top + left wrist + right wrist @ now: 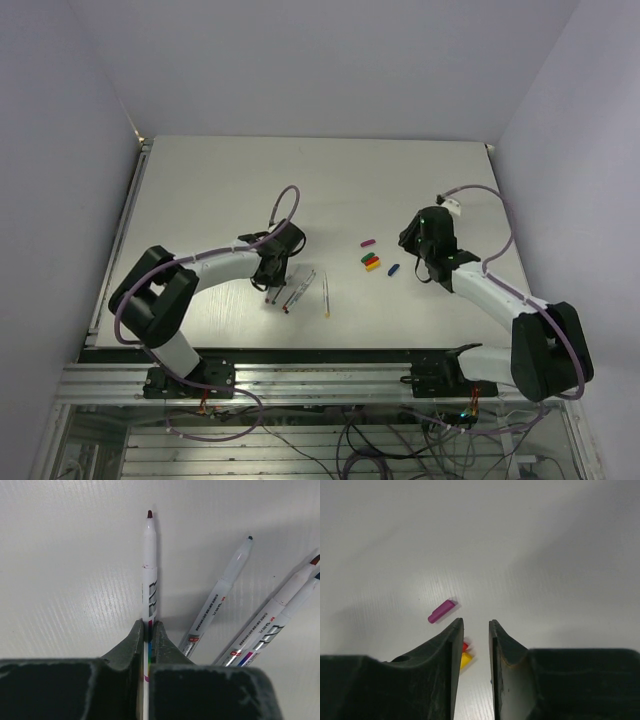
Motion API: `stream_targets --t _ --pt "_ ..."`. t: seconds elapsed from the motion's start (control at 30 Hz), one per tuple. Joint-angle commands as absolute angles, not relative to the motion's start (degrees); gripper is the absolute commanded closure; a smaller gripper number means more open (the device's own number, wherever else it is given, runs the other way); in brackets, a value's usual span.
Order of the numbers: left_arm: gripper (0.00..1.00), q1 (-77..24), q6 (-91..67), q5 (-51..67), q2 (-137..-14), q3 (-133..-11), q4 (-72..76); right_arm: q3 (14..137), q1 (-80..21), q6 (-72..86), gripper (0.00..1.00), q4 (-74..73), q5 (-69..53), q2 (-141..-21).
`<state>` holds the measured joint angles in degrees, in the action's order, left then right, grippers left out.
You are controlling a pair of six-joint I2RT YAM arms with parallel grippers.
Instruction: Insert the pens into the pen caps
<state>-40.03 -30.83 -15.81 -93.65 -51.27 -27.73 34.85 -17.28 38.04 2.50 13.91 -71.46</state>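
The dark-red-tipped pen (149, 570) is pinched in the left gripper (148, 630), jaws clamped tight on the barrel, left of centre on the table (220, 190). It looks to be lying flat, long axis running straight out from the fingers, tip pointing away from them, which in the top view I read as roughly toward the far edge. Three other pens (220, 595) fan out just to its right.

Progress-wise, basically nothing is done: no pen has a cap on. The caps (371, 262) sit loose over to the right, well apart from the pens. The right gripper (475, 625) hovers there with a narrow gap between its jaws, nothing in it, and the magenta cap (441, 611) just beyond its fingertips.
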Motion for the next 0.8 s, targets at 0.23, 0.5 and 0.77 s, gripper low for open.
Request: stream_targets --t 0.23,0.5,0.77 --pt "0.93 -36.3 -27.8 -19.0 -85.9 -49.3 -27.8 44.1 -24.2 38.8 0.73 -1.7 11.0 -81.7" --pt "0.93 -35.6 -26.6 -24.8 -79.7 -50.6 -25.9 52.6 -27.9 42.3 0.49 -8.2 12.6 -91.4" --pt "0.93 -35.3 -26.1 -23.5 -80.0 -49.6 -23.9 55.7 -27.9 45.2 0.51 -11.5 13.7 -95.0"
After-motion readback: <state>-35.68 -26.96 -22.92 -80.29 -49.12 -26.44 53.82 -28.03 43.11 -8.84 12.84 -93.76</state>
